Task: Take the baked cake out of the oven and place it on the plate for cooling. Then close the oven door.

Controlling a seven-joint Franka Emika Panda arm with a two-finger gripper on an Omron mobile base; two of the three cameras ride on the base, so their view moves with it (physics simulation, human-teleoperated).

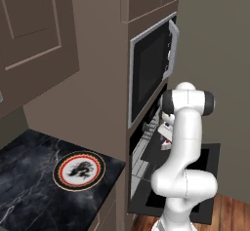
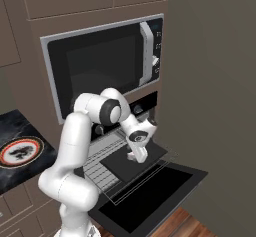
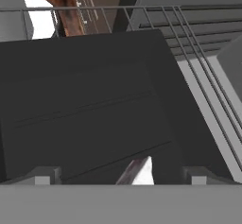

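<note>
Tiny whitish baked cake with red blob (image 3: 142, 171) sits just below end effector (image 3: 120, 178), between its spread fingertips (image 3: 43, 176), on dark flat oven tray (image 3: 85, 100); partly cut off, shape hard to judge.

Risk: cake small against wide-open jaws; off-centre closing could nudge it along tray or tip it. Soft-looking piece may crush or slip.

Wire rack (image 3: 203, 72) beside end effector; black oven door (image 2: 150, 196) lies open below, snag hazard on withdrawal.

Round red-gold-rimmed plate with dragon figure (image 1: 79, 170) on dark marble bench (image 1: 29, 176), well apart to left; long carry, drop risk.
</note>
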